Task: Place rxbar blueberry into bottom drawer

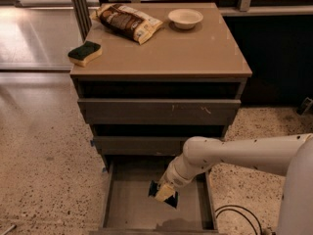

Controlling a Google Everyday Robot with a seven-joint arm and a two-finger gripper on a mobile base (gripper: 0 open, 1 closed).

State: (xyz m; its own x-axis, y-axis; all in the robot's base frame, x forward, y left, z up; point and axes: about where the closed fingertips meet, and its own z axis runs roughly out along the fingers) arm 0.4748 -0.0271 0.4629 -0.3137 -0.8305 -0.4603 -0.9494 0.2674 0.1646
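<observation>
The rxbar blueberry (pixel 172 201) shows as a dark sliver in the lower centre of the frame, pinched in the gripper (pixel 164 194), whose pale jaws are closed on it with dark wrapper edges sticking out at either side. It hangs just over the grey floor of the pulled-out bottom drawer (pixel 128 210). The white arm (pixel 230 153) comes in from the lower right. On the cabinet top (pixel 195 53), upper frame, lie a snack bag (pixel 128 22), a bowl (pixel 185 18) and a sponge (pixel 84 53).
</observation>
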